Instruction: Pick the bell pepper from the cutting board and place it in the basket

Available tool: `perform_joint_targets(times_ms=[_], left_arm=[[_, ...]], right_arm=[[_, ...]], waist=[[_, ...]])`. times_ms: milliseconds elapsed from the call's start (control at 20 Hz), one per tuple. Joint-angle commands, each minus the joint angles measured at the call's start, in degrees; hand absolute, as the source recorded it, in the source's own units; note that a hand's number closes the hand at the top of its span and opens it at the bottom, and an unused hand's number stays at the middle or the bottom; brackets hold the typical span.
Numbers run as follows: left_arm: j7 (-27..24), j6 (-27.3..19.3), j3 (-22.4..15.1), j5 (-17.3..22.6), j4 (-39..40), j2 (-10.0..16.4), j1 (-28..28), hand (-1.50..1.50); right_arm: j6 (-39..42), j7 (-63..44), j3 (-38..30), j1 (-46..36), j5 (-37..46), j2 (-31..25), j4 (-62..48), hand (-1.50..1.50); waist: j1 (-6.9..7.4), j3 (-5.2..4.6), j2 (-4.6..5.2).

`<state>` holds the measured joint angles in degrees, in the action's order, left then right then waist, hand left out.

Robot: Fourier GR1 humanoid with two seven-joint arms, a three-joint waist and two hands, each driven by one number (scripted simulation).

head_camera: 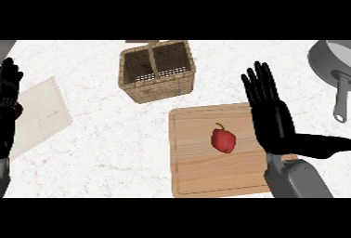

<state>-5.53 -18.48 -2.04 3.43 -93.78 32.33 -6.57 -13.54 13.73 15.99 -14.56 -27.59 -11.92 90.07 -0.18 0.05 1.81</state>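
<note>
- Far left edge: the left robot hand [8, 88] is resting there, fingers straight and pointing up the view, with nothing in it. It's well apart from everything that matters here.
- Right beside it, a pale beige mat [42, 111] lies flat on the white marble table [103, 158]. It's not part of the job.
- Upper middle: the wicker basket [158, 69] is squarish with a handle bar across its top, and I can't see anything inside. It sits on the table up and left of the board's far left corner, not touching it.
- Centre right: the red bell pepper [224, 139] lies on the wooden cutting board [198, 176], around mid-board and a bit toward the right half. Its long axis runs roughly up-down in the view, with the green stem end pointing away from the robot and tipped slightly left.
- Just right of the pepper: the right robot hand [273, 118] is over the board's right edge. It's wide open, fingers straight and pointing away, thumb stuck out to the right, holding nothing and not touching the pepper.
- The bit that counts: the pepper is just left of that right palm, with its length about parallel to the fingers. The right hand is way nearer than the left.
- My guess is a short slide left and down, closing across the pepper's narrow width, then a carry up-left to the basket.
- Far right: a grey pan [329, 58] with its handle pointing back toward the robot, clear of that route.
</note>
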Motion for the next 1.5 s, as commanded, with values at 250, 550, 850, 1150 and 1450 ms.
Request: perform_joint_targets(times_ms=[250,550,850,1150,1450], left_arm=[[14.75,4.61,-7.26,1.87,8.71,-5.46,-0.63,0.00],[16.62,7.53,-6.82,4.90,10.93,-6.36,-1.75,0.00],[15.77,7.46,-6.50,5.02,12.64,-6.99,-0.44,0.00],[17.64,6.42,-6.69,4.47,12.40,-7.55,-1.81,0.00],[17.22,6.20,-6.75,3.84,13.37,-7.91,-1.78,0.00]], right_arm=[[19.26,10.53,-6.99,1.48,-0.99,-12.11,-9.40,1.50],[1.45,33.39,6.45,4.57,24.64,0.68,-2.69,-1.50],[-15.06,10.70,3.39,5.39,39.86,-8.52,1.04,-1.50],[-7.45,-7.76,7.14,8.05,53.86,-23.75,5.86,-1.50],[12.05,-24.75,11.73,10.08,51.69,-33.71,20.31,-1.50]], waist=[[-1.14,0.17,-0.97],[-0.72,-0.02,-1.77],[-2.95,-0.60,-2.70],[-4.30,-0.94,-3.17],[-3.15,-0.66,-2.82]])
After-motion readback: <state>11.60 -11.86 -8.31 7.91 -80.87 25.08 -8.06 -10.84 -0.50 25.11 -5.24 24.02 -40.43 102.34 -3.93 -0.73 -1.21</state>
